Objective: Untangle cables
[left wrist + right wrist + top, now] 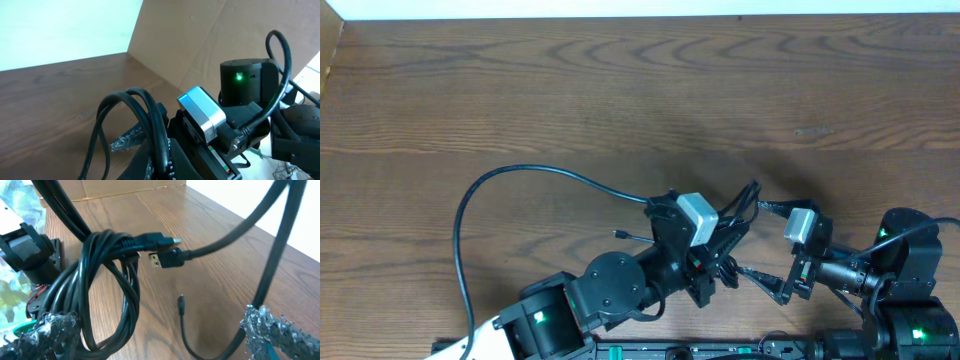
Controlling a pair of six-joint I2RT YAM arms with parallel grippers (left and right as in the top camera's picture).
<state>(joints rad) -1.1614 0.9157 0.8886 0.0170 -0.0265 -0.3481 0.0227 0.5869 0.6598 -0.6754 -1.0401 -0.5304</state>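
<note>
The table is dark brown wood with long wavy grain running across its width, and it fills almost the whole overhead view. Soft light falls evenly on it, with only faint shadows. Along its far edge runs a narrow white strip, and at the far left corner a lighter tan board stands against the edge. From the left wrist view the table meets a plain tan board standing upright, creased like cardboard, beside a bright pale wall. The right wrist view shows the same wood, a tan board at its far edge, and a bright white area beyond the table's side
</note>
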